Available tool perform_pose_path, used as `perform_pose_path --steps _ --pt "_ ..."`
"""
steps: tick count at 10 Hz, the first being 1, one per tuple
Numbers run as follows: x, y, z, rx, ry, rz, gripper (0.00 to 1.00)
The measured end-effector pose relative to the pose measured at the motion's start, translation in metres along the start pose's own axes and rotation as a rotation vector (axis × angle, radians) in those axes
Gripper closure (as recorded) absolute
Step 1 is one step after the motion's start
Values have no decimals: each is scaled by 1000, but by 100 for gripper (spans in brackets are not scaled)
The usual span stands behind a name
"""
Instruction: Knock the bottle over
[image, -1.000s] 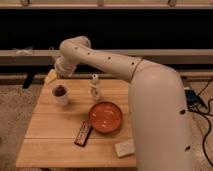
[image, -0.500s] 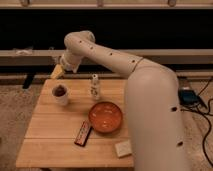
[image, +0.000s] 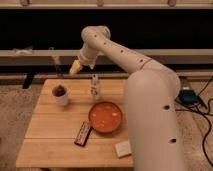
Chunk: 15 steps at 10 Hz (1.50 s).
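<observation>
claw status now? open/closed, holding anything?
Claw: open or closed cannot be told. It hangs over the back of the table, up and left of the upright bottle, not touching it.

wooden table (image: 50, 136), end effector (image: 75, 67) near plastic bottle (image: 94, 88)

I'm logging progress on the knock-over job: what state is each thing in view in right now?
bottle: upright on the table, not yet knocked over.
gripper: in the air over the table's far edge, apart from the bottle.
white cup: upright, brown contents inside.
orange bowl: right way up.
dark bar: lying flat.
pale block: lying flat near the front edge.
</observation>
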Motion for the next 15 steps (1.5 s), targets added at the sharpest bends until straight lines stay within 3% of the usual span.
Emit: perform_pose_path --steps 4,7,11,15 --pt "13 -24 2 85 51 29 20" --pt "24 -32 3 119 92 42 20" --pt "46 -29 8 117 145 56 20" --pt "51 11 18 61 165 22 20"
